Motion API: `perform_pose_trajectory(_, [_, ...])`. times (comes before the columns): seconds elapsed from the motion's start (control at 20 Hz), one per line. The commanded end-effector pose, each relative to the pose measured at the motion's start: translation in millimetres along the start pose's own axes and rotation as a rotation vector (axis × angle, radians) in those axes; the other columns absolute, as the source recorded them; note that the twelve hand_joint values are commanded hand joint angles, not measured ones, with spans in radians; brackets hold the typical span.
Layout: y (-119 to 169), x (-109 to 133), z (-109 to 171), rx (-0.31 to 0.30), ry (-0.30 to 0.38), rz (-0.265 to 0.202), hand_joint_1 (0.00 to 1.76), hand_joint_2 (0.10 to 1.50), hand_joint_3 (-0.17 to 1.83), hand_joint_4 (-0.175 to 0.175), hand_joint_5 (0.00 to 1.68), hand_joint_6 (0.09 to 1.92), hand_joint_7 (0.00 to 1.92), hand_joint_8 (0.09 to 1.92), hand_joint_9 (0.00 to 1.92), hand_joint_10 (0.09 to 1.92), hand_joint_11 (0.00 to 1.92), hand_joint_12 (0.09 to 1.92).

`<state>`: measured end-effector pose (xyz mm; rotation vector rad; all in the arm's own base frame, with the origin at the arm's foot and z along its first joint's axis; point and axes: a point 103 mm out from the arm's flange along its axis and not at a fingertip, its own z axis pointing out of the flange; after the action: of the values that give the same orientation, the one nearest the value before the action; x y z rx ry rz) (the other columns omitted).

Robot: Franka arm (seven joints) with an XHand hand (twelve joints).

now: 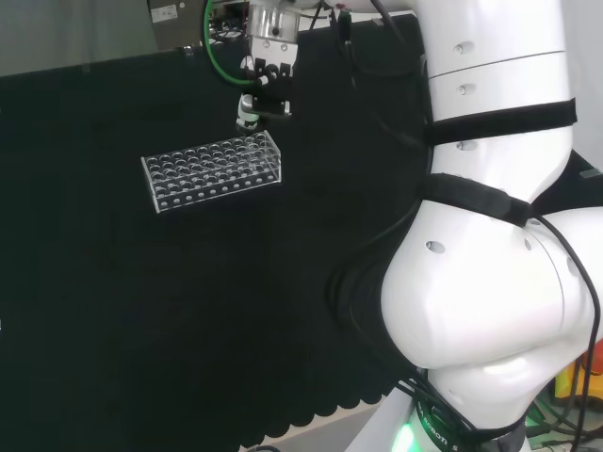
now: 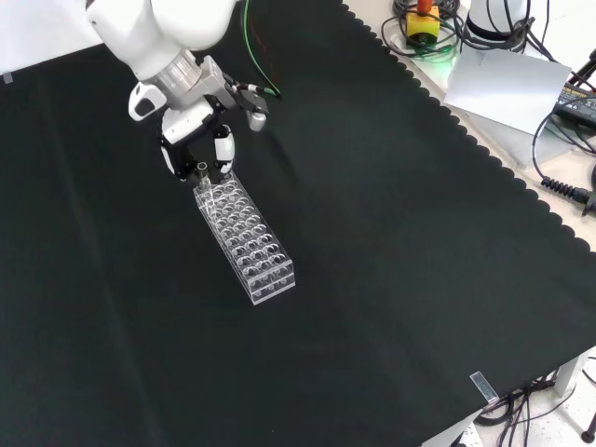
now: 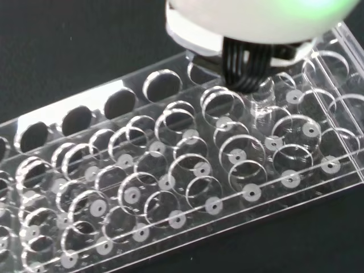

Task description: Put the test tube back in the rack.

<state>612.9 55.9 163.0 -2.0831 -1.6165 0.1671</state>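
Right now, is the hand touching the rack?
Cannot tell. In the front view the hand sits at the rack far end, fingers overlapping its edge; no gap or contact shows plainly.

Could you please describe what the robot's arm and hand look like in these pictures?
The arm has bulky, glossy white links with black straps wrapped round them, small round recesses and a green light near its base. A green cable runs beside the silver wrist. The hand is black and white, with white-capped fingers.

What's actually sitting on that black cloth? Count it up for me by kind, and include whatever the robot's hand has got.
Clear plastic racks: 1, the rack
Clear test tubes: 1, the test tube, pinched in the hand at the rack's end
Total: 2
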Motion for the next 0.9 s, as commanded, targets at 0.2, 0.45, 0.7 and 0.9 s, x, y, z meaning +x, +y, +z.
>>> perform_pose_trajectory(0.2, [0.1, 4.9, 11.7, 0.036, 0.064, -0.014, 1.43, 0.59, 0.71, -0.175, 1.3, 0.59, 1.41, 0.61, 1.28, 0.6, 0.84, 1.25])
perform_pose_trajectory(0.45, [-2.6, -1.9, 2.6, 0.112, 0.121, -0.015, 1.21, 0.59, 0.76, -0.111, 0.75, 0.81, 0.98, 0.84, 0.99, 0.84, 0.49, 1.46])
perform_pose_trajectory(0.7, [-11.6, -1.7, -13.3, 0.114, 0.122, -0.021, 1.12, 0.5, 0.82, -0.045, 0.34, 0.61, 0.48, 0.96, 0.55, 0.94, 0.23, 1.56])
perform_pose_trajectory(0.9, [-22.4, -1.8, -36.1, 0.089, 0.125, -0.04, 1.09, 0.49, 0.81, -0.036, 0.32, 0.51, 0.39, 0.97, 0.48, 0.95, 0.17, 1.58])
